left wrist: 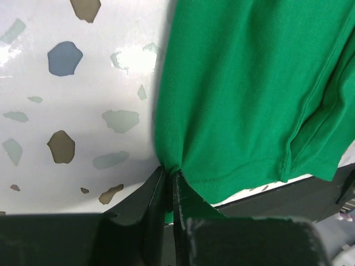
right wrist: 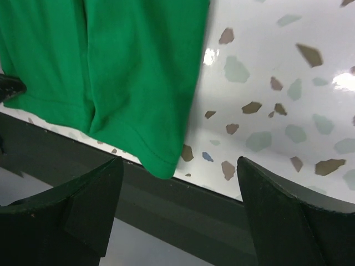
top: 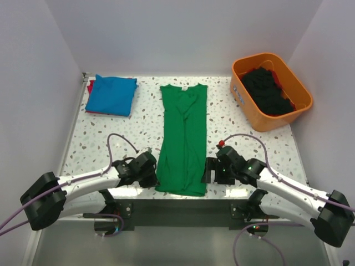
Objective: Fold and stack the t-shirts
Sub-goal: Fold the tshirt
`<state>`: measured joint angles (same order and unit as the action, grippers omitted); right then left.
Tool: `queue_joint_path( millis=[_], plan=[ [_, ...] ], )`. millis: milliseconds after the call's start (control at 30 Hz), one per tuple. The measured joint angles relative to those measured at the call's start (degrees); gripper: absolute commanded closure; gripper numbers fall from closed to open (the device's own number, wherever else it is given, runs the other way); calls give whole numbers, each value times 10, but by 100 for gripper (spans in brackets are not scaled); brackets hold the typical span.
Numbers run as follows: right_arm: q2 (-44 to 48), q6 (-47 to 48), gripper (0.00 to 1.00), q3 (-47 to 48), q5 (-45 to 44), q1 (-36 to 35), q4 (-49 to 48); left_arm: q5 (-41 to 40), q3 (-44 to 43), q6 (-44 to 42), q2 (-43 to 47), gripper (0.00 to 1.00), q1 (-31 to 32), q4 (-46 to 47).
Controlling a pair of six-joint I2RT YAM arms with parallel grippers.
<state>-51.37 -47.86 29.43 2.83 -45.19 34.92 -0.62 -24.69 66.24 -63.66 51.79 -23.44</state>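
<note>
While the left gripper (left wrist: 170, 174) pinches the green t-shirt (top: 183, 133) by its hem corner at the table (top: 105, 138)'s near edge, the right gripper (right wrist: 180, 166) sits spread around the other corner, holding nothing. Risk: a one-sided lift would skew the hem, and the overhang could drag cloth off that edge.

My left arm (top: 89, 179) and right arm (top: 288, 185) are white tubes between chunky black joints, each ending in a big black base block. A thin purple cable (top: 116, 134) loops over each wrist, and more trail from the bases. A small red cap (top: 222, 143) sits by my right wrist. My fingers (right wrist: 83, 210) are matte black wedges with faintly scuffed edges.
</note>
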Motion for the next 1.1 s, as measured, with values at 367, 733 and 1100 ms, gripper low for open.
queue_joint_path(
  millis=[367, 733, 1100],
  plan=[
    [-85, -91, 44, -40, 19, -106, -83, 7, 20, 37, 22, 93, 20, 8],
    [-91, -119, 100, -27, 1, -123, -70, 9, 17, 43, 22, 100, 27, 6],
    [-110, -78, 100, 97, -98, -116, -14, -19, -109, -14, -45, 100, 11, -53]
  ],
)
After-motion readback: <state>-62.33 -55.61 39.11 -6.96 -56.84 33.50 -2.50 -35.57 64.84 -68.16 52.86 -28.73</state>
